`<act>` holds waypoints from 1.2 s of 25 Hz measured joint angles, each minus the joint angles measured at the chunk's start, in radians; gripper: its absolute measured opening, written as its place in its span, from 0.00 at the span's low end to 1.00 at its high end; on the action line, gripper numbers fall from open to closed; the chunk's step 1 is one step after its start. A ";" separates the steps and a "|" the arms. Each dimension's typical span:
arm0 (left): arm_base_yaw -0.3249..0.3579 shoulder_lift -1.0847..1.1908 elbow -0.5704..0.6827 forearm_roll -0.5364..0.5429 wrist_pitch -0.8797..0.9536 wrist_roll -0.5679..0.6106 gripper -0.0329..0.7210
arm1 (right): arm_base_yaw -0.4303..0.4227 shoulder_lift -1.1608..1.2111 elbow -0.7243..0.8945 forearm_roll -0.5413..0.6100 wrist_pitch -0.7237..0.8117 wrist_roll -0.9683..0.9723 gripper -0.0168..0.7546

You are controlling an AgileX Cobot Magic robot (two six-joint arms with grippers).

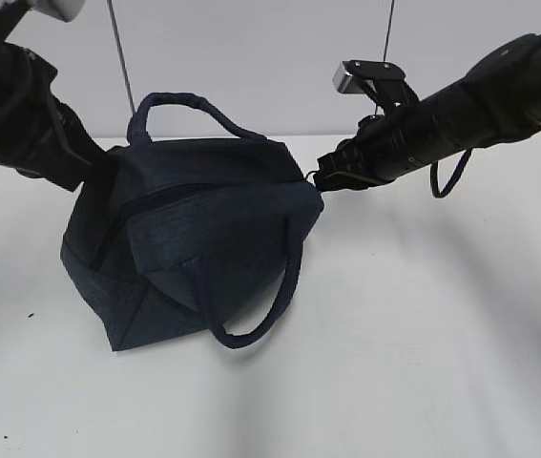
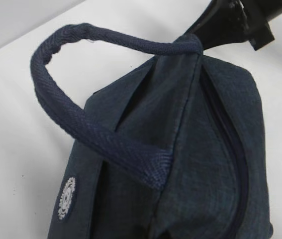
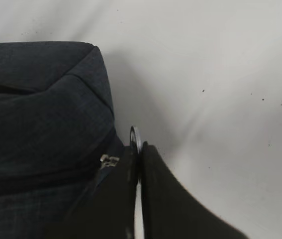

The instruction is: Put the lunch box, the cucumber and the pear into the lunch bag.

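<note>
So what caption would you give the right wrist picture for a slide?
Right gripper pinching the silver ring pull of the navy lunch bag, on a white table.

Lunch bag [image 1: 194, 239] zipped shut, no way in; table [image 1: 423, 363] open rt.

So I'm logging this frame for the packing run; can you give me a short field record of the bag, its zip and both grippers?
lunch bag: dark navy, on the white table, two handles
zip: looks closed along the top
ring pull: silver, pinched by the right gripper at the bag's end
left gripper: at the opposite end of the bag; jaws not visible
lunch box, cucumber, pear: not in view
</note>
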 joint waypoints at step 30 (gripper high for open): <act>0.005 -0.510 0.037 0.570 0.347 -0.758 0.37 | -0.030 -0.420 0.031 -0.653 0.437 0.717 0.68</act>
